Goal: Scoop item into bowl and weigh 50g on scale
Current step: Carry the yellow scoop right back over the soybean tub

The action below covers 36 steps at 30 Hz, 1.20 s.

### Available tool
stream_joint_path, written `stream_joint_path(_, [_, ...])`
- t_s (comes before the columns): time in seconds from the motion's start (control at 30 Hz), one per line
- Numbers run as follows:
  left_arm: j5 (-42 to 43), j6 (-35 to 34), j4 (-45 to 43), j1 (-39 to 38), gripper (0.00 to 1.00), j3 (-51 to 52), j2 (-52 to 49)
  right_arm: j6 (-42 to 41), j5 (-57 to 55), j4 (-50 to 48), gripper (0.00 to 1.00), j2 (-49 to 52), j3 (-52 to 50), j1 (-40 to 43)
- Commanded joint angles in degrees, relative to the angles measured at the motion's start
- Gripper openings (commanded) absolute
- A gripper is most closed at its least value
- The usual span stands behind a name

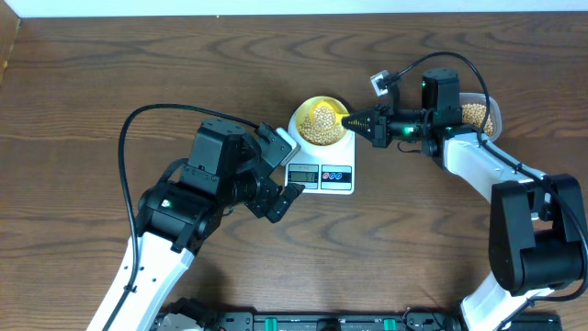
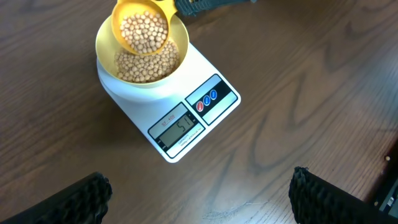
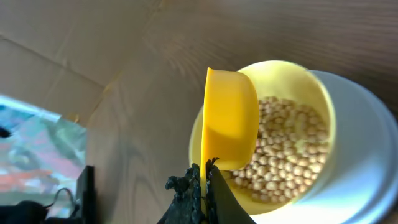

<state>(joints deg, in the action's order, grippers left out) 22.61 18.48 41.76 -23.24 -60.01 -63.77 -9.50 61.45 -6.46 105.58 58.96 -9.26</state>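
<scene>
Beans (image 2: 146,65) are piled in the bowl (image 2: 180,43), and the bowl sits on the scale (image 2: 208,78) mid-bench, nearer the far edge than the near one; so the scooping is well along. The display (image 2: 181,128) seems to read fifty-odd, though the digits are too small for you to trust. My read is that you're at the fine-tuning stage, trimming toward fifty rather than filling.

Your right gripper (image 1: 363,122) is clamped on the handle of the yellow scoop (image 2: 142,22), reaching in from the right-edge side; the scoop hangs over the bowl's opening, cup facing up, with a load of beans in it. Nothing is pouring that I can see; whether scoop and rim touch, I cannot tell. Beside that arm's wrist, toward the far right corner, lies the clear tub (image 1: 478,115) with the supply.

Your left gripper (image 2: 199,186) is spread wide and carries nothing; it hovers over bare bench on the near side of the scale, its camera looking down on the display.
</scene>
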Motion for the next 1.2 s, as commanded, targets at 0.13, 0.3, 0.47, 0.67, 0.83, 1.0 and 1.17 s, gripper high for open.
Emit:
stream_joint_path(0.13, [0.7, 1.0, 0.0, 0.3, 0.94, 0.0, -0.3, -2.4, 6.7, -0.4, 0.01, 0.5, -0.3, 0.5])
stream_joint_path(0.3, [0.7, 1.0, 0.0, 0.3, 0.94, 0.0, -0.3, -6.0, 6.9, -1.7, 0.01, 0.5, -0.3, 2.3])
stream_joint_path(0.47, [0.7, 1.0, 0.0, 0.3, 0.94, 0.0, -0.3, -12.2, 6.9, -7.1, 0.01, 0.5, -0.3, 5.5])
stream_joint_path(0.67, [0.7, 1.0, 0.0, 0.3, 0.94, 0.0, -0.3, -16.9, 8.2, -11.5, 0.01, 0.5, -0.3, 10.8])
stream_joint_path(0.83, [0.7, 1.0, 0.0, 0.3, 0.94, 0.0, -0.3, -22.6, 8.8, -13.3, 0.01, 0.5, -0.3, 15.2])
stream_joint_path(1.0, [0.7, 1.0, 0.0, 0.3, 0.94, 0.0, -0.3, -27.9, 11.0, -17.0, 0.01, 0.5, -0.3, 20.0])
stream_joint_path(1.17, [0.7, 1.0, 0.0, 0.3, 0.94, 0.0, -0.3, -30.5, 12.2, -20.5, 0.01, 0.5, -0.3, 24.1])
